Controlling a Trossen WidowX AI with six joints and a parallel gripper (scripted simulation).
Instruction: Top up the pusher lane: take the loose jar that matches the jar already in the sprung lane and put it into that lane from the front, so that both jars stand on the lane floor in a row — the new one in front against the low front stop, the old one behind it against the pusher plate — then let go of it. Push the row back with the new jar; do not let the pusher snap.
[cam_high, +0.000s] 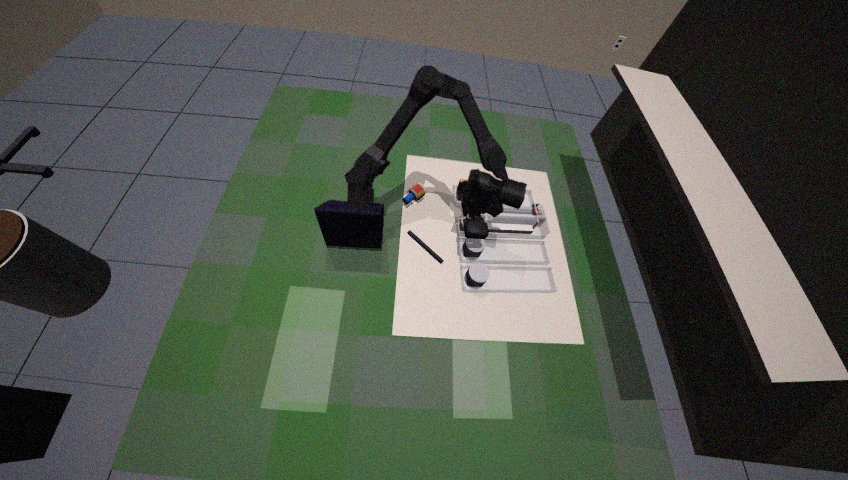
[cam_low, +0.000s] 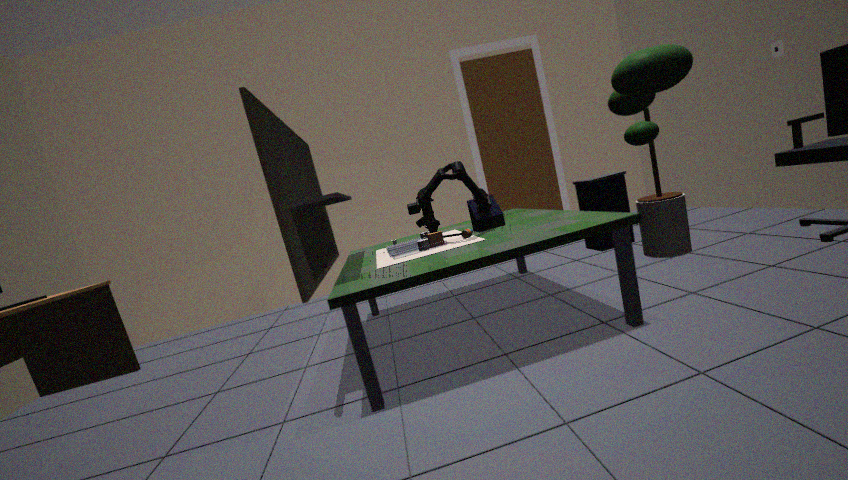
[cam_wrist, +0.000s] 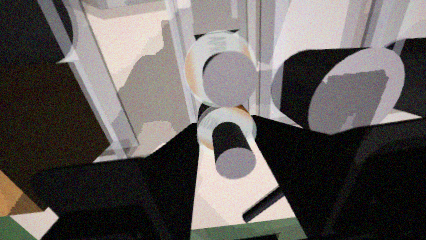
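Observation:
My gripper (cam_high: 474, 228) (cam_low: 429, 226) (cam_wrist: 223, 124) is shut on a small jar (cam_wrist: 234, 150) with a clear orange-tinted body and a grey lid. I hold it at the front end of the sprung lane (cam_high: 523, 224) (cam_wrist: 182, 65). A matching jar (cam_wrist: 222, 75) stands in that lane just beyond the held one; I cannot tell if they touch. In the top view the gripper hides both jars. The pusher end of the lane (cam_high: 539, 214) is at the far right.
Two dark jars with grey lids (cam_high: 473, 248) (cam_high: 476, 277) stand at the front of the two neighbouring lanes; one shows large in the wrist view (cam_wrist: 350, 90). A red-and-blue jar (cam_high: 413, 193) lies on the white mat (cam_high: 476, 321). A black bar (cam_high: 424, 246) (cam_wrist: 262, 205) lies nearby.

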